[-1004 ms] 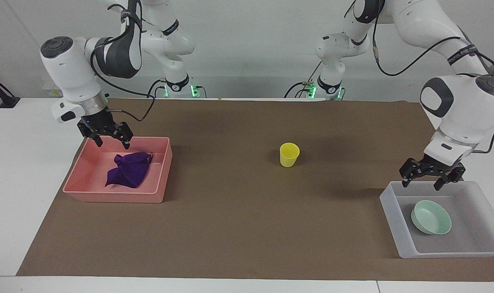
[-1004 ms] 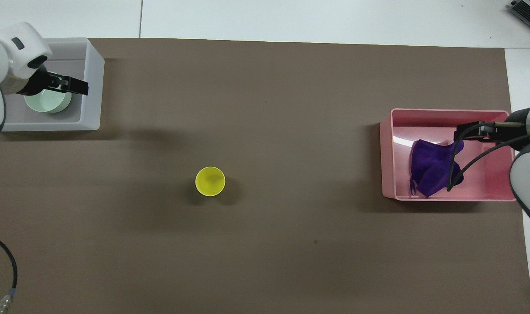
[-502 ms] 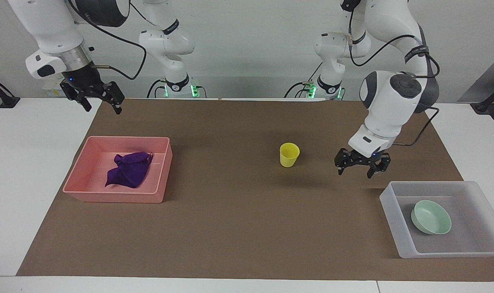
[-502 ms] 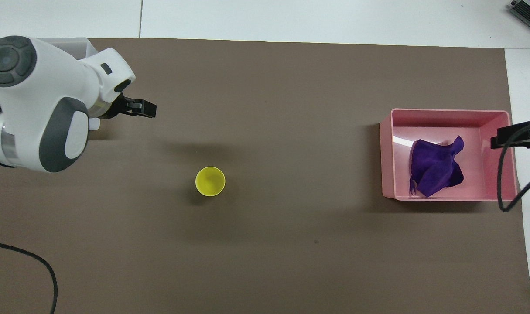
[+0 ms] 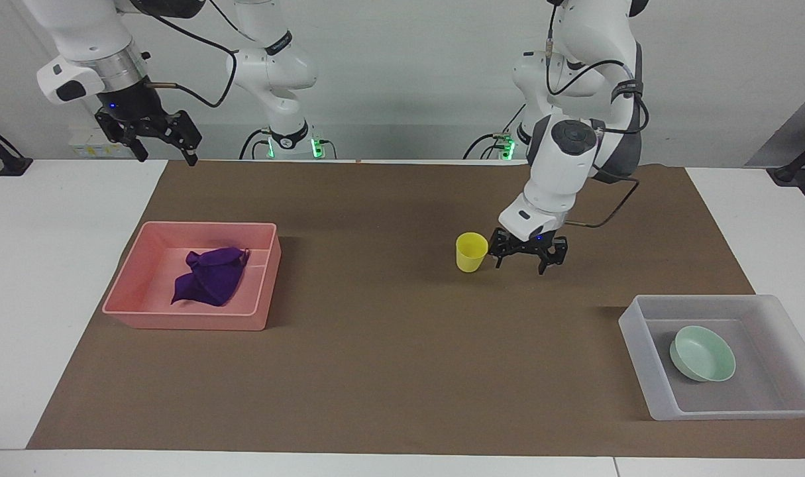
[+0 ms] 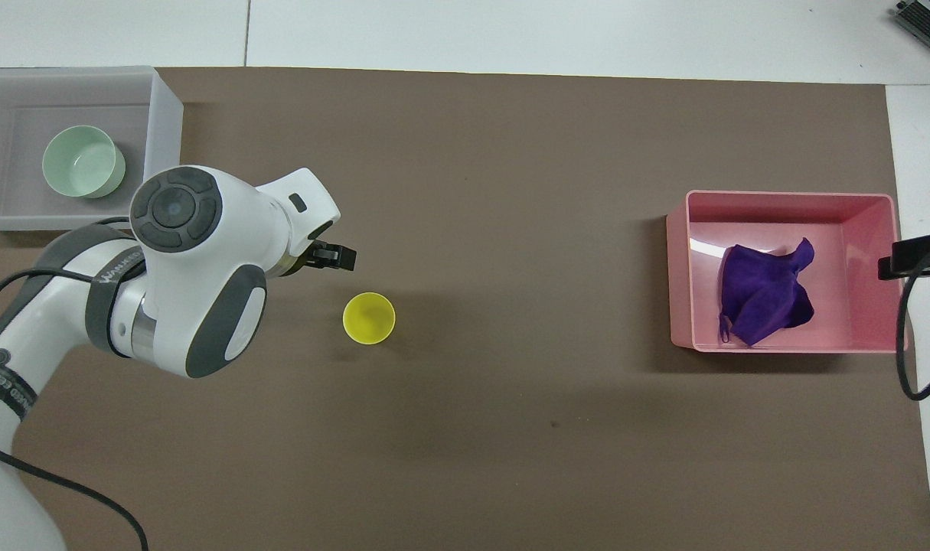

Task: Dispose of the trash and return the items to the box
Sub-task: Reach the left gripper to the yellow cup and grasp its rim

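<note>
In the facing view the left gripper [image 5: 527, 257] hung low over the brown mat [image 5: 389, 371], just beside the yellow cup [image 5: 472, 252] on the side toward the left arm's end, its fingers spread and holding nothing. The cup was small, bright and upright, with bare mat all round it. The right gripper [image 5: 156, 136] waited high above the table's edge, also open and empty. The purple rag [image 5: 210, 275] lay crumpled in the pink tray [image 5: 183, 317], and the pale green bowl [image 5: 702, 353] sat in the frosted box [image 5: 641, 358]. In the overhead view the cup [image 6: 369, 318] showed a round open mouth; the left gripper [image 6: 334, 257] sat close beside it, with wide clear mat between the cup and the pink tray [image 6: 683, 268].
</note>
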